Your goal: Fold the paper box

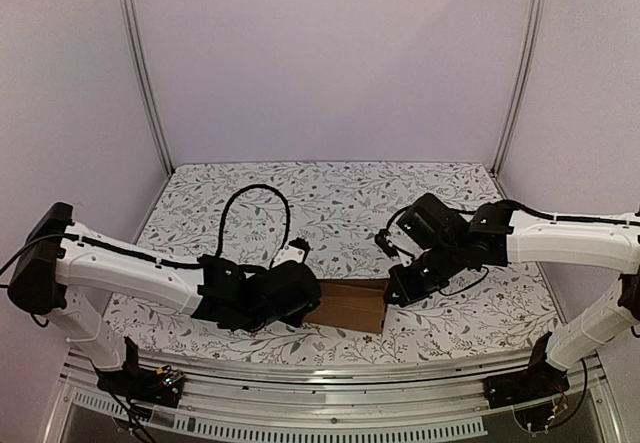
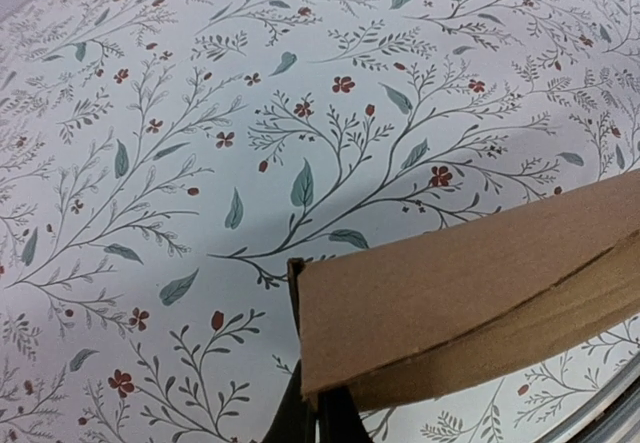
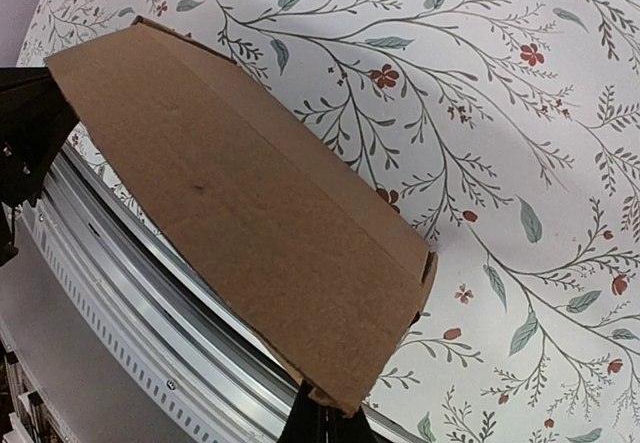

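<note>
The paper box [image 1: 350, 305] is plain brown cardboard, opened up into a narrow rectangular box shape, held just above the table's front edge between both arms. My left gripper [image 1: 305, 303] is shut on its left end; in the left wrist view the fingers [image 2: 300, 413] pinch the box [image 2: 470, 293] at its lower corner. My right gripper [image 1: 397, 288] is shut on its right end; in the right wrist view the fingers [image 3: 310, 425] pinch the near corner of the box [image 3: 250, 223].
The table carries a white floral cloth [image 1: 330, 203]. A metal rail [image 1: 330, 373] runs along the front edge, right under the box, and also shows in the right wrist view [image 3: 130, 313]. Purple walls and upright metal posts [image 1: 145, 73] enclose the back and sides.
</note>
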Controlling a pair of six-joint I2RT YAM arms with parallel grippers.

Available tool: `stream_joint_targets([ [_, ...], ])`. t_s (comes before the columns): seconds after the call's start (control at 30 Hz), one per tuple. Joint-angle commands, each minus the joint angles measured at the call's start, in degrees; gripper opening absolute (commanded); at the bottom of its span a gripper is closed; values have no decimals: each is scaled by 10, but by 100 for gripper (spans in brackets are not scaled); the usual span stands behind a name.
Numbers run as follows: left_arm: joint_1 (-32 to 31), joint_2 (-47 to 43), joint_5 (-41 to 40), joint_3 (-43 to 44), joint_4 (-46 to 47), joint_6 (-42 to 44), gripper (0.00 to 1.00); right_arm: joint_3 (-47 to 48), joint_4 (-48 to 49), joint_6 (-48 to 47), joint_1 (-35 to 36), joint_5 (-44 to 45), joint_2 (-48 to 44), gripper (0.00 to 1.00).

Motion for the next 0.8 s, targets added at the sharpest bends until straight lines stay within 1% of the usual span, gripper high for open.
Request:
stream_joint_targets([
  [0.0,-16,42,80,-26,-72,3,0,-10,10,2,-2,-6,-11,0],
  [0.37,-16,54,83,-17,-77,2,0,-33,-13,-6,-3,21,-20,0],
  [0.77,-16,59,81,-5,-83,1,0,-55,40,29,6,28,0,0],
])
